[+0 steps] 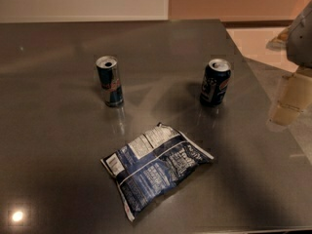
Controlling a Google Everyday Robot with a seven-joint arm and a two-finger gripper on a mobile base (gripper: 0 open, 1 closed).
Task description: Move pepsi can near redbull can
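The pepsi can [215, 82], dark navy with a round logo and an open silver top, stands upright on the dark grey table [58, 145] right of centre. The redbull can [109, 81], slim, blue and silver with a red mark, stands upright left of centre, about a third of the table's width from the pepsi can. My gripper [288, 103] shows at the right edge as a grey body with pale cream parts below it. It hangs to the right of the pepsi can, apart from it, and holds nothing that I can see.
A dark blue and white chip bag [156, 166] lies flat in front of both cans, nearer the table's front edge. The table's right edge [273, 130] runs to the right of the pepsi can. A pale wall and floor lie beyond the far edge.
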